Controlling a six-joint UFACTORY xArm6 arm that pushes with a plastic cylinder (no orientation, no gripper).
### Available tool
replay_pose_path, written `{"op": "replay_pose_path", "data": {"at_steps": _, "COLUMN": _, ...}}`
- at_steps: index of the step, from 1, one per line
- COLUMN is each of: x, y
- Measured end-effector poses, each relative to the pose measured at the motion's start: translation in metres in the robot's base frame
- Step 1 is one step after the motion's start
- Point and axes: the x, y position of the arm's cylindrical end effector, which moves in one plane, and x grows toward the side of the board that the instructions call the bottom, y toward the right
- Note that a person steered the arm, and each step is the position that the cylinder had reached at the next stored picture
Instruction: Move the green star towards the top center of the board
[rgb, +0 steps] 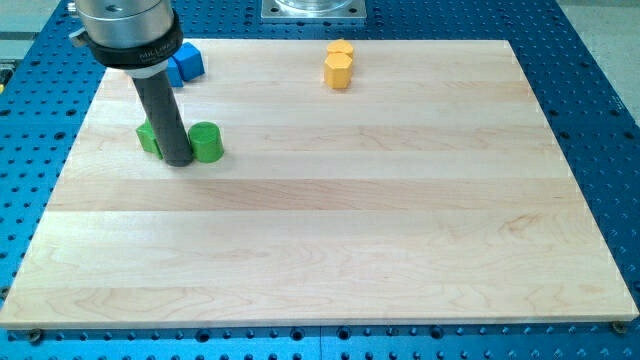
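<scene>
**One green block hides behind the rod**

One green block (150, 138) peeks out at the view's left side of the dark rod (168, 118). This may be the green star, but most of it is hidden, so I cannot tell its shape. It is bright green and low, and only a small piece shows. It sits on the left part of the wooden board (330, 220), a bit below the top edge.

My tip (178, 161) rests on the board right between two green blocks. It has no jaws, so it holds nothing; it only touches or nearly touches the blocks at its sides. The other green block (207, 142) is on the right of the rod. It looks round, like a short can.

A blue block (187, 63) sits near the top left corner, partly behind the arm's big grey end. Two yellow blocks (339, 63) sit close together near the top middle of the board, well apart from the green ones.
</scene>
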Motion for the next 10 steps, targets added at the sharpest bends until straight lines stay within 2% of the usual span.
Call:
{"op": "replay_pose_path", "data": {"at_steps": 1, "x": 0.000, "y": 0.034}}
{"op": "replay_pose_path", "data": {"at_steps": 2, "x": 0.007, "y": -0.004}}
{"op": "replay_pose_path", "data": {"at_steps": 3, "x": 0.011, "y": -0.074}}
{"op": "replay_pose_path", "data": {"at_steps": 4, "x": 0.002, "y": -0.122}}
{"op": "replay_pose_path", "data": {"at_steps": 6, "x": -0.027, "y": 0.037}}
{"op": "replay_pose_path", "data": {"at_steps": 7, "x": -0.042, "y": 0.035}}
{"op": "replay_pose_path", "data": {"at_steps": 8, "x": -0.043, "y": -0.006}}
{"op": "replay_pose_path", "data": {"at_steps": 9, "x": -0.060, "y": -0.003}}
{"op": "replay_pose_path", "data": {"at_steps": 10, "x": -0.066, "y": 0.080}}
